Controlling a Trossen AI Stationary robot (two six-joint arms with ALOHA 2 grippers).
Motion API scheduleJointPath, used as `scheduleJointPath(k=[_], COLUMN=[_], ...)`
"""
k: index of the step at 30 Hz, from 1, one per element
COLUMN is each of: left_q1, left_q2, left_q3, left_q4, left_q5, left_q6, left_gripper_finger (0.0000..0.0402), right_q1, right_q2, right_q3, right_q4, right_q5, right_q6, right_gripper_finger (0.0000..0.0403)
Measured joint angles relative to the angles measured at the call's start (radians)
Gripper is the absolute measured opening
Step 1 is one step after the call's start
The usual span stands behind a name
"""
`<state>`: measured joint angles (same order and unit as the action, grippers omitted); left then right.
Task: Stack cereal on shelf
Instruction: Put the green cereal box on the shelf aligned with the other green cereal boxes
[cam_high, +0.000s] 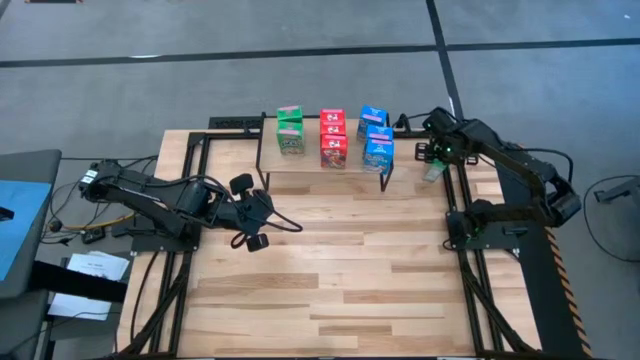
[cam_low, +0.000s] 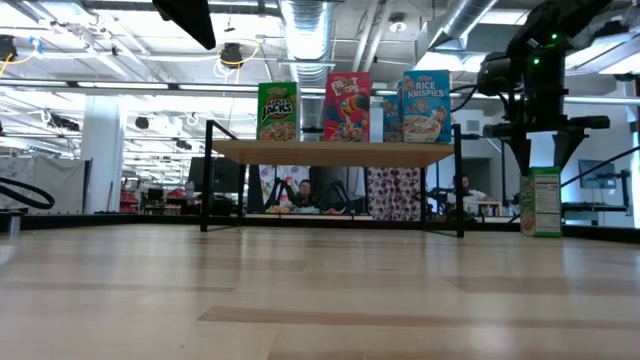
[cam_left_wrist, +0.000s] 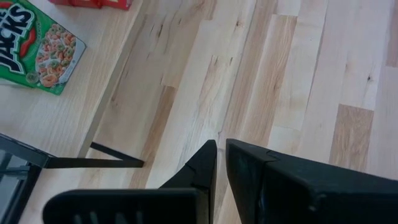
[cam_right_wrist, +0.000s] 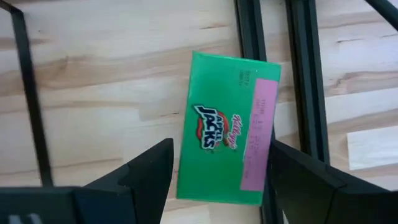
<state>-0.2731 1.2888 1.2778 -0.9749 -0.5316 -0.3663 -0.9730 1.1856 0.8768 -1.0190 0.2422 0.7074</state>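
Right gripper (cam_right_wrist: 214, 180), fingers wide, hangs over a green box (cam_right_wrist: 227, 146) right of the shelf (cam_high: 325, 172); light, crushable card, best pinched across its narrow sides.

Left gripper (cam_left_wrist: 221, 168), fingers closed and empty, waits at the table's left.

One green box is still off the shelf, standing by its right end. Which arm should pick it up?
The right arm, I'd judge. Its gripper hangs right over the green box with fingers open on either side. The left gripper is shut, out over the tabletop in front of the shelf, far from the box.
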Motion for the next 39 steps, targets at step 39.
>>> scheduleJointPath(k=[39], left_q1=[0.0], left_q2=[0.0], left_q3=[0.0], left_q4=[0.001], left_q5=[-0.077], left_q6=[0.004], left_gripper_finger=[0.0025], right_q1=[0.29], right_q2=[-0.127], right_q3=[0.001], right_q4=[-0.29], right_q5=[-0.063], right_q6=[-0.065], right_gripper_finger=[0.0189])
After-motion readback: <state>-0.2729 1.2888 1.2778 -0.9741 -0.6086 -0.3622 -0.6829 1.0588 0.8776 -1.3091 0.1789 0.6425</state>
